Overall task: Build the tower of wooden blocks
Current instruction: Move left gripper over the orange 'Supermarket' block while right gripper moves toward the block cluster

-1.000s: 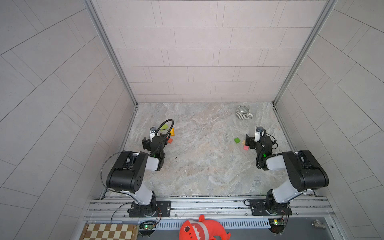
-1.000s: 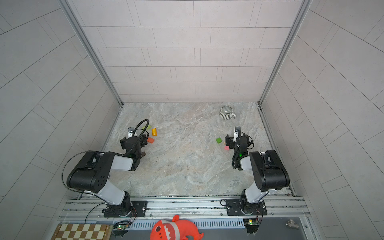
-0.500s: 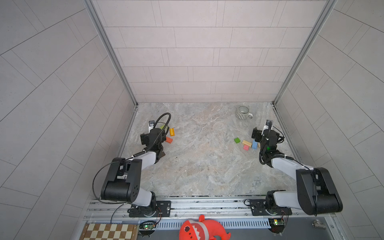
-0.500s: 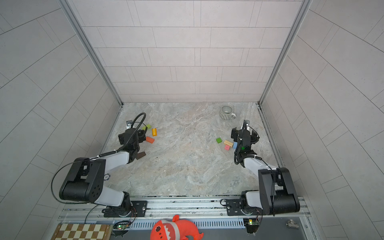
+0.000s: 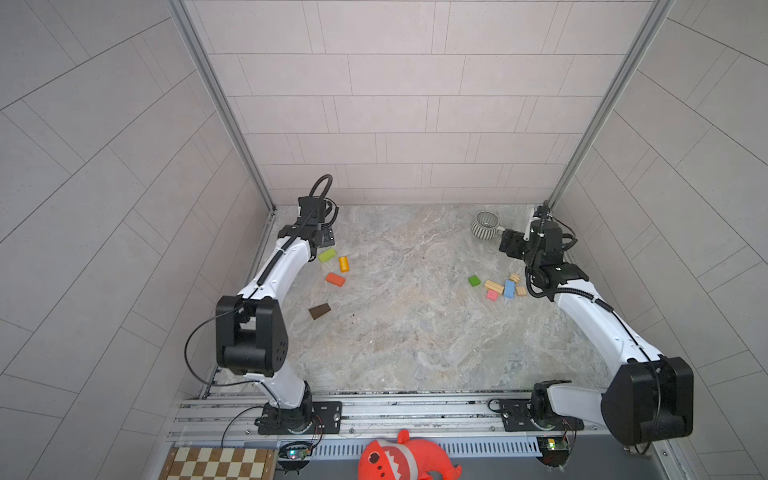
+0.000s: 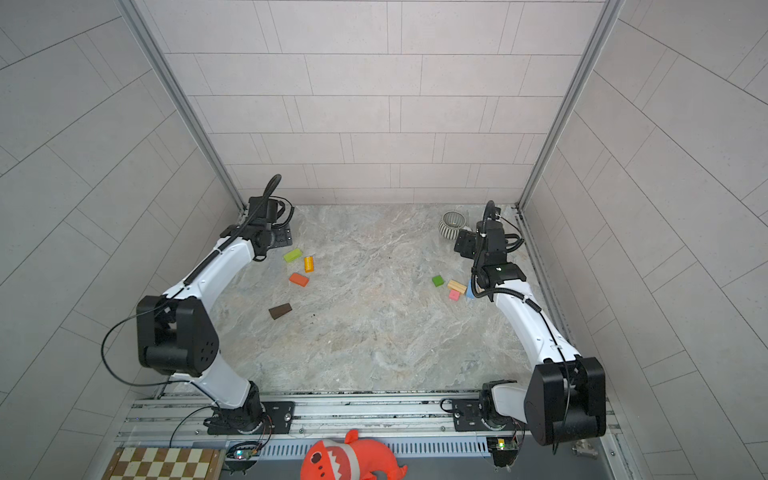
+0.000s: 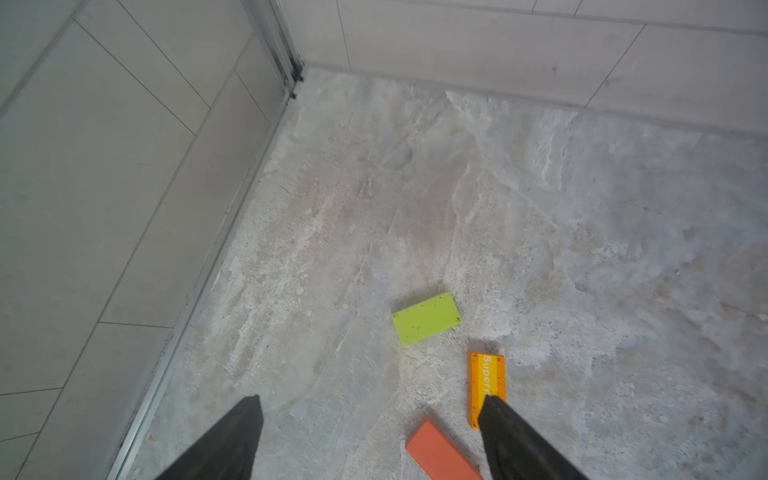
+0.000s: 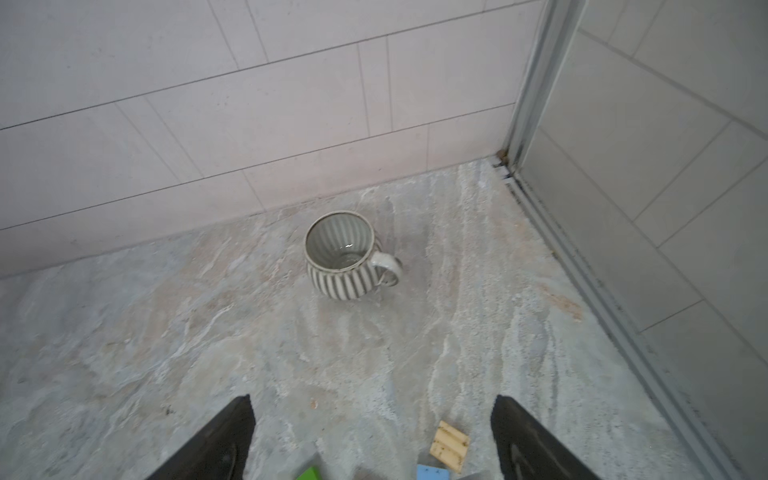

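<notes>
— On the left side of both top views, four blocks are lying flat on the bench (image 5: pixel 407 332). There is a light green block (image 7: pixel 427 318), an orange block with letters (image 7: pixel 487 382), a red-orange block (image 7: pixel 440 455) and, lower down, a dark brown block (image 5: pixel 319 311).

— Is anything sitting on top of anything?

— No, nothing is stacking up yet. On the right side, more blocks are huddling close together: a dark green block (image 5: pixel 474 280), a long tan block (image 5: pixel 493 286), a pink block (image 5: pixel 492 295), a blue block (image 5: pixel 509 288) and two little tan blocks (image 5: pixel 515 277). The striped mug (image 8: pixel 340 255) is standing alone in the upper right, near the back wall.

— What are the hands doing?

— The left hand (image 7: pixel 370 401) is hanging near the light green block. Its fingers are spreading wide and holding nothing. The right hand (image 8: pixel 372 401) is hanging between the mug and the other bunch, wide and empty too.

— So which step is this?

— I am thinking it is the very start: picking a first block. Next, a hand is needing to come down over one block, line its fingers up with the narrow sides, and squeeze. The big flat ones are looking best for the bottom.
</notes>
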### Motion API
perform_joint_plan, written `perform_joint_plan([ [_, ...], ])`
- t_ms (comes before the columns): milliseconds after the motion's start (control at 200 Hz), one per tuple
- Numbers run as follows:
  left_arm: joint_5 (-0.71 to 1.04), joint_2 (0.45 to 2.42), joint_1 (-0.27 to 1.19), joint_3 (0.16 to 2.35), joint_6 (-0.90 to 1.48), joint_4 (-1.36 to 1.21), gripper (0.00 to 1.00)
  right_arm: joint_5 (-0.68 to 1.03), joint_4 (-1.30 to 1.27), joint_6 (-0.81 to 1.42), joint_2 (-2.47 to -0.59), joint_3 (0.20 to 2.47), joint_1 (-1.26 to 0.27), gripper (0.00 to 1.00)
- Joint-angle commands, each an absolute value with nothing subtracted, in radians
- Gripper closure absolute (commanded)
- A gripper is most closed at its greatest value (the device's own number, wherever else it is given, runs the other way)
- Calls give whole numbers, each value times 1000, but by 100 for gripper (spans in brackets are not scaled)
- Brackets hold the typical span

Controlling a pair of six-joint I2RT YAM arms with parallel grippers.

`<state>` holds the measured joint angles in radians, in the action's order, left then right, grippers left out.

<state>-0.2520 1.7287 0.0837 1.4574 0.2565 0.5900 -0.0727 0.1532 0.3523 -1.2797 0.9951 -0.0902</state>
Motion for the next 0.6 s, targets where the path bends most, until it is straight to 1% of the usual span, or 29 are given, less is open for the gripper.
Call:
perform_joint_plan([
  [0, -168, 1837, 83, 1570, 282, 842, 24, -13, 252, 375, -1319, 1041, -130, 17],
  [70, -118, 1899, 83, 1624, 254, 857, 29, 0, 256, 370, -1358, 1073, -156, 21],
  [140, -67, 1947, 84, 1659, 236, 861, 37, 13, 262, 365, -1399, 1107, -173, 23],
  [225, -23, 1996, 83, 1687, 235, 863, 45, 29, 262, 366, -1440, 1133, -187, 26],
  [285, 2, 2024, 85, 1700, 238, 861, 49, 34, 260, 368, -1464, 1148, -196, 27],
  [460, 46, 2059, 90, 1703, 257, 833, 49, 49, 255, 368, -1520, 1176, -215, 28],
  [520, 64, 2061, 94, 1700, 259, 826, 45, 57, 252, 367, -1534, 1180, -217, 28],
  [555, 84, 2065, 94, 1700, 261, 821, 41, 61, 250, 366, -1541, 1181, -217, 26],
  [595, 110, 2073, 94, 1705, 259, 819, 39, 61, 249, 365, -1548, 1182, -217, 24],
])
